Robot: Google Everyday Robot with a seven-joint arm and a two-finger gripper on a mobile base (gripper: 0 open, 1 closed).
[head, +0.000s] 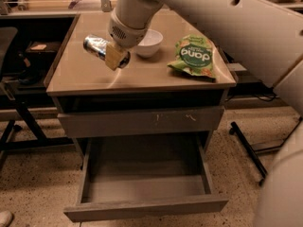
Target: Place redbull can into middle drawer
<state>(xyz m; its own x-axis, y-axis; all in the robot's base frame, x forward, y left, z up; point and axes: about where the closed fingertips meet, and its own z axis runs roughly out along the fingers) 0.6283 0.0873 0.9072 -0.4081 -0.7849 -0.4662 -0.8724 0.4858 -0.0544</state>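
Observation:
The redbull can [94,46] is a slim silver and blue can, held on its side above the left part of the cabinet top. My gripper [116,56] is shut on the redbull can, with one tan finger pad [113,58] across the can's near side. The middle drawer [147,186] is pulled open below, lower in the view than the gripper. It has a flat grey floor and nothing lies in it. The large white arm reaches in from the upper right.
A white bowl [149,41] and a green snack bag [194,56] lie on the cabinet top [142,77], right of the gripper. A shut drawer front with orange scuffs [142,122] sits above the open drawer. A dark desk frame [23,103] stands to the left.

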